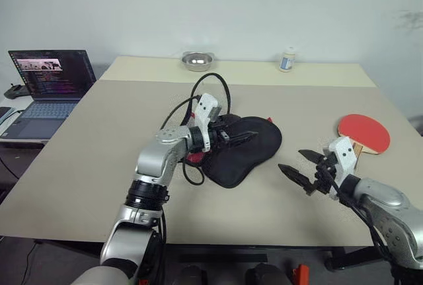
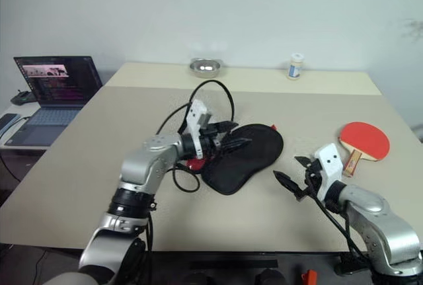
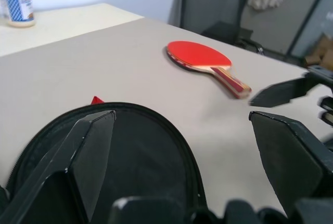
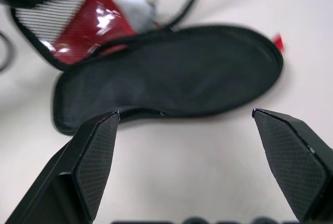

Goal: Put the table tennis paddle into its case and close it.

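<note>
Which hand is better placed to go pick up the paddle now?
Right, most likely. The right hand hangs open just beside the table tennis paddle, with bare table between them. The left hand is open over the case, farther from the paddle.

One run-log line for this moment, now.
left gripper: open, above case | right gripper: open, empty | paddle: on table, outside case | case: partly open, red lining showing

hidden: near end of the case (image 1: 241, 153) behind the left gripper (image 1: 244, 136) and its cables | cut off: laptop (image 1: 46, 93) at the picture edge; case in the left wrist view | blurred: right gripper (image 3: 283, 91) tip beside the paddle (image 3: 200, 57) handle | too small: jar (image 1: 287, 59) label; bowl (image 1: 197, 61) contents
</note>
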You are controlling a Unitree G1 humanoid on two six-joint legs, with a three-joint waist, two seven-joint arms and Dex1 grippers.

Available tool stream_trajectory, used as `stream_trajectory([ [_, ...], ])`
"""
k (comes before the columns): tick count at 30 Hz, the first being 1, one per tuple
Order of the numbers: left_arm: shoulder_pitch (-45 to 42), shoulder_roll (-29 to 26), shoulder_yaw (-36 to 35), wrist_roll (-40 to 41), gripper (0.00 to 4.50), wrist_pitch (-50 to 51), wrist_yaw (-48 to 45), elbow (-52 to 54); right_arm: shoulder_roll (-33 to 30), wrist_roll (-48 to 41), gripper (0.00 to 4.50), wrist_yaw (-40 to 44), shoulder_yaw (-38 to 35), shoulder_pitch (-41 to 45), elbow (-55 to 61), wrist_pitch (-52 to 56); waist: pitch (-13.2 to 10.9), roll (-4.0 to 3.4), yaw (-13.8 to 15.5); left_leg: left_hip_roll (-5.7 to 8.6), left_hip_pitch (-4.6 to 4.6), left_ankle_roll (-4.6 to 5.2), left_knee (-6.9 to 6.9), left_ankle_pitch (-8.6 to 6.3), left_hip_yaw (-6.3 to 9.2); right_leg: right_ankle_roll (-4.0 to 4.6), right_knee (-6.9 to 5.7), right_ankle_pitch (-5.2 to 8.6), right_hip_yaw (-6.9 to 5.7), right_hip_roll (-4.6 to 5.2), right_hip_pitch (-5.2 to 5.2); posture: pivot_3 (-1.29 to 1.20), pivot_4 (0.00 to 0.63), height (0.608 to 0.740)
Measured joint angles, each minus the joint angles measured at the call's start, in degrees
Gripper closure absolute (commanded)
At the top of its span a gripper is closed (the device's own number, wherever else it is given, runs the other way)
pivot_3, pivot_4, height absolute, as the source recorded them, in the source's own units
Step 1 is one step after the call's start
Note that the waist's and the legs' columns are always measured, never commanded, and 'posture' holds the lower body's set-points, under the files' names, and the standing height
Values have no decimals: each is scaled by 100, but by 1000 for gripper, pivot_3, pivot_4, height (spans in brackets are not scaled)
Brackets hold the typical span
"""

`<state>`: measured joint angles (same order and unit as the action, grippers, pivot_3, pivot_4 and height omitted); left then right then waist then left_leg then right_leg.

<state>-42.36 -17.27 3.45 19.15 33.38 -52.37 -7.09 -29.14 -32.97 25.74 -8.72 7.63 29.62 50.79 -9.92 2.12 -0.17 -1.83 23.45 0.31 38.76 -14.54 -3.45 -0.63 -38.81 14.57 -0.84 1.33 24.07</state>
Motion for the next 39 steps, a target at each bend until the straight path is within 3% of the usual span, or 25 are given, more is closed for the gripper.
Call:
stream_trajectory([
  [6, -2, -443, -131, 44, 11, -102, -190, -91, 483, -199, 0, -482, 335, 328, 15, 547, 0, -1, -1, 3, 0, 1, 0, 0, -2, -5, 0, 4, 0, -3, 0, 0, 150, 740],
  [11, 14, -937, -210, 248, 11, -276, -835, -304, 1110, 29, 0, -952, 794, 778, -651, 687, -2, -2, -14, 2, 2, 1, -2, 0, -2, 9, -2, -3, -2, -4, 5, 0, 150, 740],
  [17, 410, -1548, -282, 440, 11, -284, -1641, -413, 1562, 261, 0, -1372, 840, 1011, -1274, 876, -2, -3, -19, 1, 6, 1, -4, -1, -4, 19, 4, -6, -2, -2, 7, 0, 150, 740],
  [24, 867, -2039, -261, 510, 11, -399, -2206, -243, 1782, 169, 0, -1460, 769, 1122, -1171, 1302, -2, -3, -30, -8, 5, 1, -5, -1, -3, 21, 3, -3, -4, 9, 9, 0, 150, 740],
  [30, 1003, -2065, -164, 500, 11, -467, -2190, -70, 2321, -24, 0, -1485, 678, 1264, -1293, 1438, -2, -3, -31, -8, 6, 1, -5, -1, -2, 16, 0, 0, -6, 9, 9, 0, 150, 740],
  [34, 986, -2021, -144, 503, 0, -467, -2123, -22, 2507, 39, 896, -1506, 663, 1638, -1684, 1260, -2, -4, -39, -9, 6, 1, -6, -1, -1, 18, 0, 0, -8, 7, 10, 0, 150, 740],
  [39, 924, -1934, -126, 518, 0, -454, -2067, 58, 2420, 266, 2730, -1547, 665, 1794, -2093, 1065, -3, -5, -37, -4, 12, 1, -6, -1, -2, 21, 6, -2, -8, 7, 11, 0, 150, 740],
])
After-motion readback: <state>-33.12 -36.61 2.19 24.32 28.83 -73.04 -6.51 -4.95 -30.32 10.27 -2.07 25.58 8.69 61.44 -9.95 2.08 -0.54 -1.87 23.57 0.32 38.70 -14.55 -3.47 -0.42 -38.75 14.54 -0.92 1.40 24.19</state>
